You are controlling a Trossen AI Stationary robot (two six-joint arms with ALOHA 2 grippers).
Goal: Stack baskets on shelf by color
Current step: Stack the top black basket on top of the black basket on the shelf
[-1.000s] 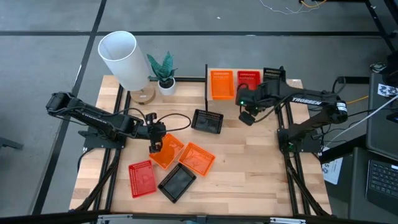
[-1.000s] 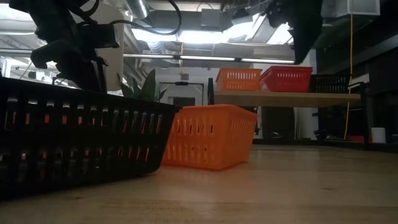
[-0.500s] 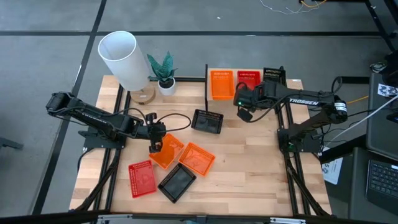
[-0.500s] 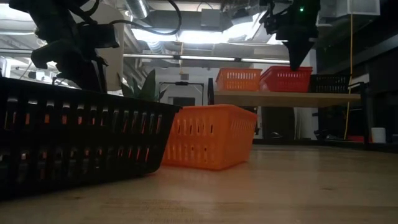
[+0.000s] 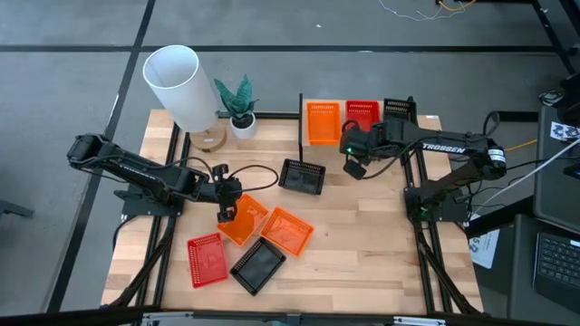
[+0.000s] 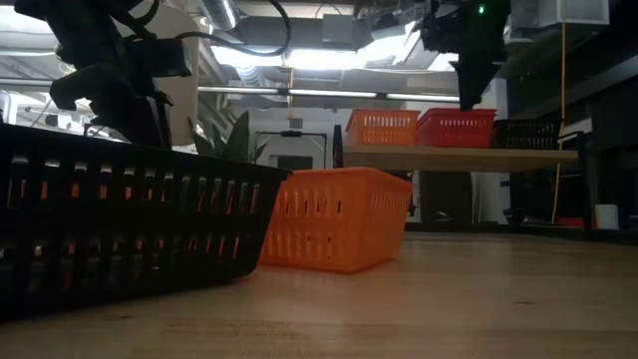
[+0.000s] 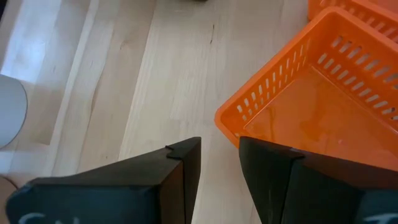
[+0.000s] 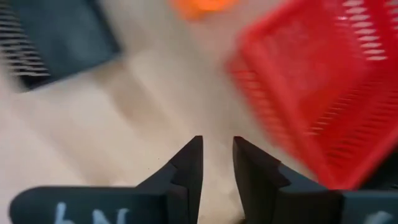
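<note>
The right gripper hangs just in front of the shelf, at the near edge of the red basket that sits between an orange basket and a black basket on the board. Over the last second it has slid left along the shelf front; its fingers stand slightly apart with nothing between them, so the red basket looks released and placed. That would leave one basket of each color started on the shelf. The left gripper has not moved: it sits at the edge of an orange basket on the table, fingers apart and hovering above its corner. Another orange basket, a red basket and two black baskets still lie on the table awaiting stacking
</note>
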